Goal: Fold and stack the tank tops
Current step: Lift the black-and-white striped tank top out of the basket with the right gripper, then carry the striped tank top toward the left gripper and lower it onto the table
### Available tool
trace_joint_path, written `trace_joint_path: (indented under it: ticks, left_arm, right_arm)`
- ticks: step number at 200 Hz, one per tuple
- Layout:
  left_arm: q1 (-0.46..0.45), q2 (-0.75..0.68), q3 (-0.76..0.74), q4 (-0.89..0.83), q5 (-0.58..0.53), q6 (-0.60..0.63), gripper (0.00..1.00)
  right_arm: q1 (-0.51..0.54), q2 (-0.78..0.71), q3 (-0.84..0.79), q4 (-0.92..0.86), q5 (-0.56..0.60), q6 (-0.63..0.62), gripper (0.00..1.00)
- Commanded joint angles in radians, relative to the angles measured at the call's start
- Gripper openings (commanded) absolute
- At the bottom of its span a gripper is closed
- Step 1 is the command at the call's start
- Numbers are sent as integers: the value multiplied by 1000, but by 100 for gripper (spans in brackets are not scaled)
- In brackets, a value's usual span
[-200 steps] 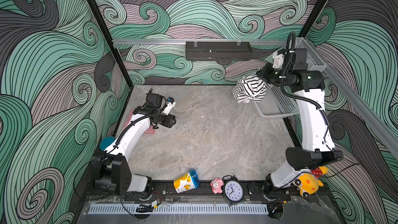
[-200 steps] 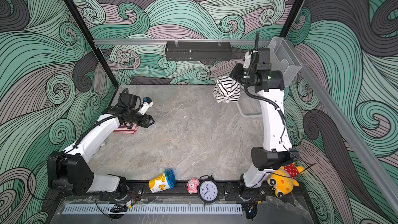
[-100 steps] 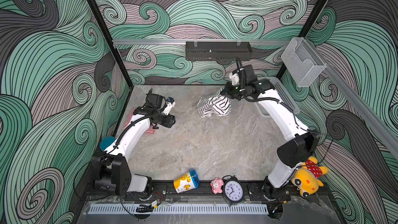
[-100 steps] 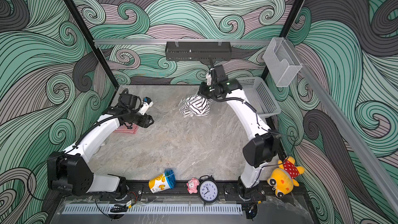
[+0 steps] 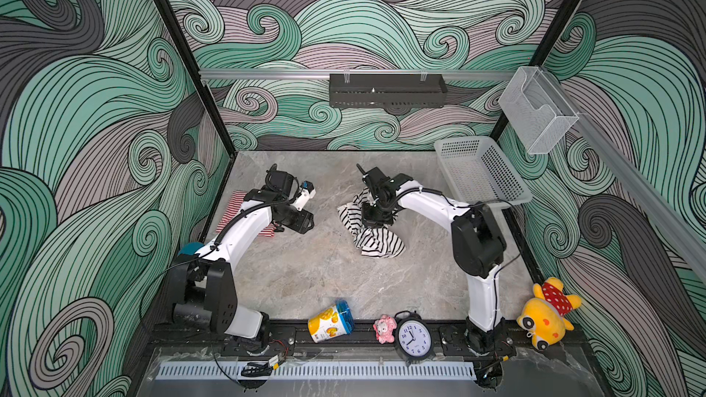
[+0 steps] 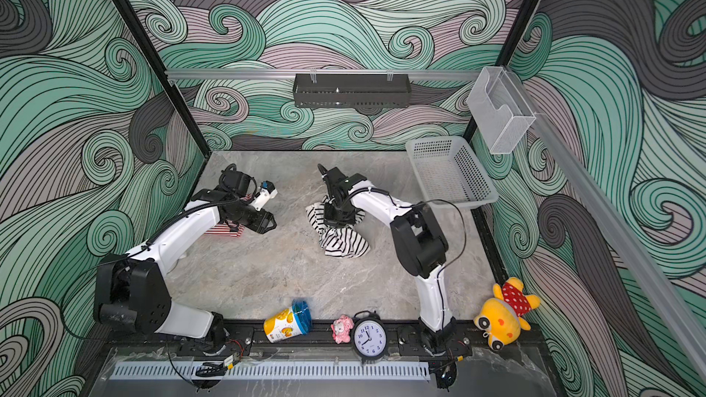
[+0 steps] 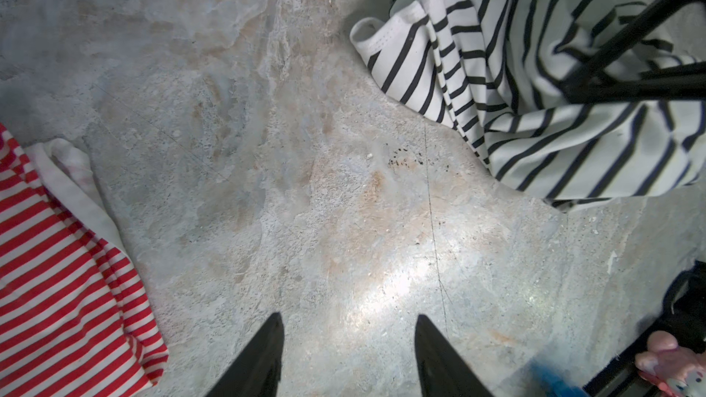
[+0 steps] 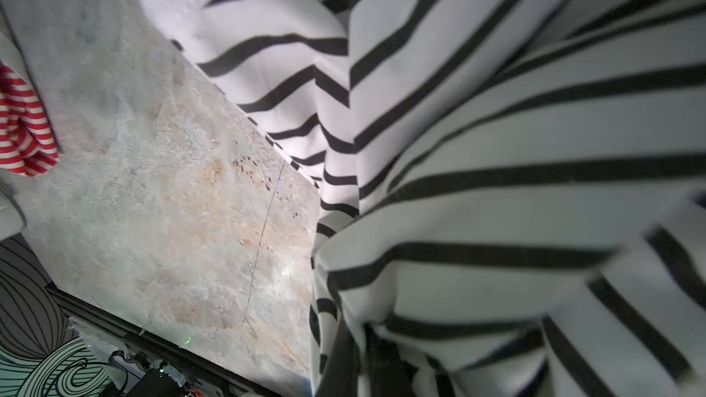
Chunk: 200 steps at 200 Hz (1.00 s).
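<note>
Right gripper [image 5: 373, 226] clamped into the black-and-white striped knit tank top [image 5: 378, 243]; left gripper [image 7: 347, 324] empty.

The black-and-white top sits crumpled near the middle of the grey marble-look tabletop [image 5: 324, 273]. Its folds are drawn up to the closed right jaws, and its lower part rests on the surface. The red-and-white striped tank top with cream trim [image 5: 233, 206] lies flat by the left wall, partly under the left arm. The left jaws stand parted over bare tabletop, just beside that top's edge. The two tops are well apart.
</note>
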Motion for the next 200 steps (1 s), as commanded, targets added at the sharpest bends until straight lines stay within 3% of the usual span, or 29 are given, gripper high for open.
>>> trace_joint_path:
  ticks: [1,35,65,81,90,112,129,200]
  left_arm:
    - [-4,-5,42,-25,-22,-12,57]
    - [-4,-13,23,-13,-47,-25,57]
    - [-5,5,30,-17,-49,-36,58]
    - [-5,16,38,-20,-28,-39,58]
    - [-7,22,41,-20,-14,-37,59]
    - [-22,38,51,-34,11,-29,59]
    - [-45,44,51,-39,25,-18,60]
    - [-235,58,23,-10,54,39,60]
  right_arm:
    - [4,96,83,65,-55,54,2]
    - [6,217,178,256,-144,187,3]
    - [0,259,183,428,-117,332,2]
    - [-2,266,176,469,-100,373,7]
    - [-2,254,155,508,-104,382,15]
    - [0,166,61,582,-102,353,41]
    - [-1,67,-13,614,-109,311,54]
    - [-50,-281,-338,470,-25,218,55]
